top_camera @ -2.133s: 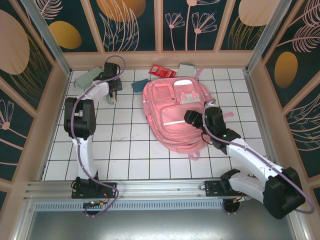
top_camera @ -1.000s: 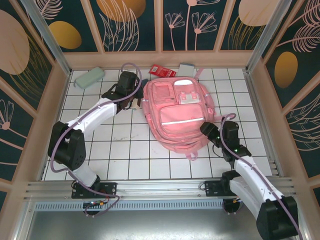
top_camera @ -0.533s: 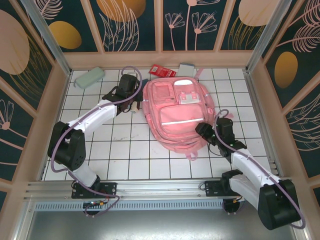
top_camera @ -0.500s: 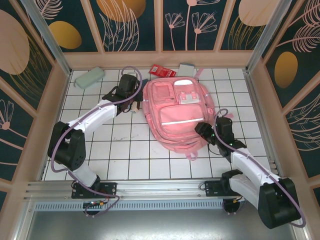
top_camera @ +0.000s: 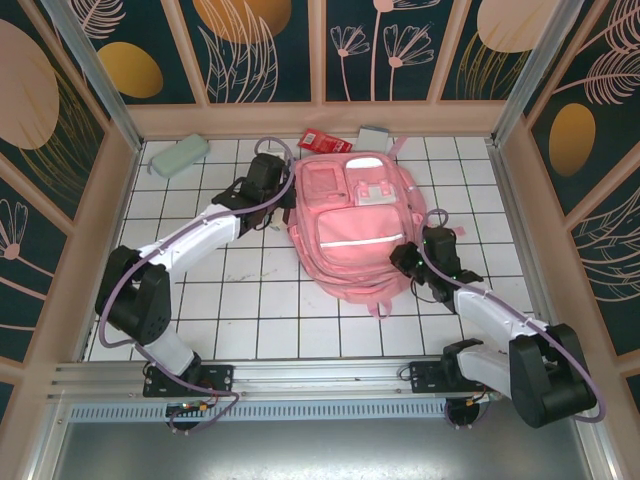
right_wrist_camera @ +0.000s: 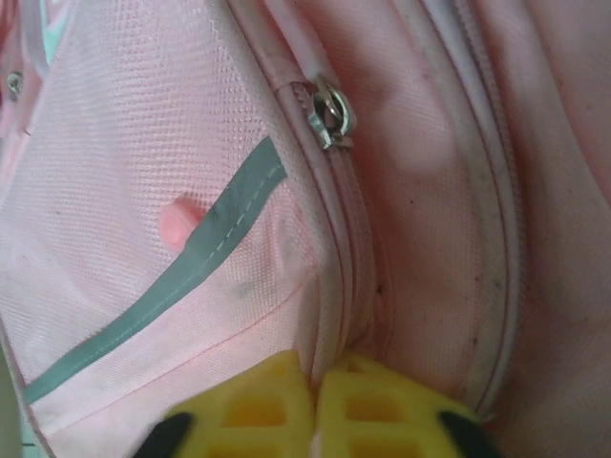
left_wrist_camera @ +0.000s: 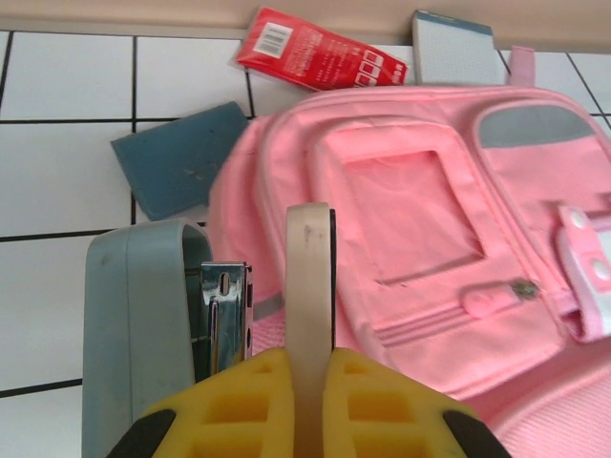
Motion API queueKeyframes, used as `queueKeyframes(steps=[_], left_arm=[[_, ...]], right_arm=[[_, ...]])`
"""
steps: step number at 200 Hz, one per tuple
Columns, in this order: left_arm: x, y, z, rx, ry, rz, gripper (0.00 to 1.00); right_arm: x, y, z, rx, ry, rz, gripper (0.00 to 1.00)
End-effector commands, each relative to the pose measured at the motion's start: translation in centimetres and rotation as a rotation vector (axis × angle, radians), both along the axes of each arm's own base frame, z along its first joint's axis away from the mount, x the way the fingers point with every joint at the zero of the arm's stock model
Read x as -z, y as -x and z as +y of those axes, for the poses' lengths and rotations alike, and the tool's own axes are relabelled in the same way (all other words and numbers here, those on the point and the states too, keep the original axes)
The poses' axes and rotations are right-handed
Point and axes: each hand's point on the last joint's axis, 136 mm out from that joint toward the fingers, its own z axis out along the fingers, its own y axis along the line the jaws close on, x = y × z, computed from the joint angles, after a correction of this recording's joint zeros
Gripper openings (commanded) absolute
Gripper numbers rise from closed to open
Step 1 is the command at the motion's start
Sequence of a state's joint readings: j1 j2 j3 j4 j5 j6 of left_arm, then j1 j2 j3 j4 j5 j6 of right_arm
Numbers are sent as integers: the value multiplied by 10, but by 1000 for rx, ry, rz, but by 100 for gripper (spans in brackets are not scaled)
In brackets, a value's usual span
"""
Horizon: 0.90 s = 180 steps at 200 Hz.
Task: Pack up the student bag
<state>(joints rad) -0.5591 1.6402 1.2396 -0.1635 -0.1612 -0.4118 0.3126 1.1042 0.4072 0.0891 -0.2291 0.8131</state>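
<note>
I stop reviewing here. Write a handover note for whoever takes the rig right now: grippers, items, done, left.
Left gripper: shut on a thin cream strip, at the far-left edge of the student bag; a grey-blue stapler sits beside it, held or not I cannot tell.
Right gripper: shut on the bag's fabric by the zip.
Outside the bag: red packet, blue card, mint case.
Done: nothing visibly packed; zip looks closed.
Left: open the bag, load the items.
</note>
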Motion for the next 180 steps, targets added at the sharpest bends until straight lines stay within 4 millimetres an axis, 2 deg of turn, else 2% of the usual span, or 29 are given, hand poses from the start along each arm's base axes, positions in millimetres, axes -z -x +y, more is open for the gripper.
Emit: queueKeyframes(steps=[1,32,58,83,127,161,180], left_arm=[[-39,10,-12,49,34,-105,0],[-43,36,-29,125,36,-121,0],[-47,59,-39,187,33,-127,0],[-50,81,-44,245,41,-122,0],[-41,122,-56,358,42,-88,0],[-34,148,-64,416,50,-64,0],[-40,162,-73,459,76,-70,0]], right_arm=[[-55,-22,14,-18,-56,-165,0],[-101,-30,19,-26,-64,-261,0],[-131,-43,27,-50,-73,-313,0],[-146,-57,35,-62,-82,-329,0],[-173,-84,46,-61,-88,-377,0],[-184,-103,53,-55,-89,-386,0],[-189,-112,56,-44,-101,-388,0]])
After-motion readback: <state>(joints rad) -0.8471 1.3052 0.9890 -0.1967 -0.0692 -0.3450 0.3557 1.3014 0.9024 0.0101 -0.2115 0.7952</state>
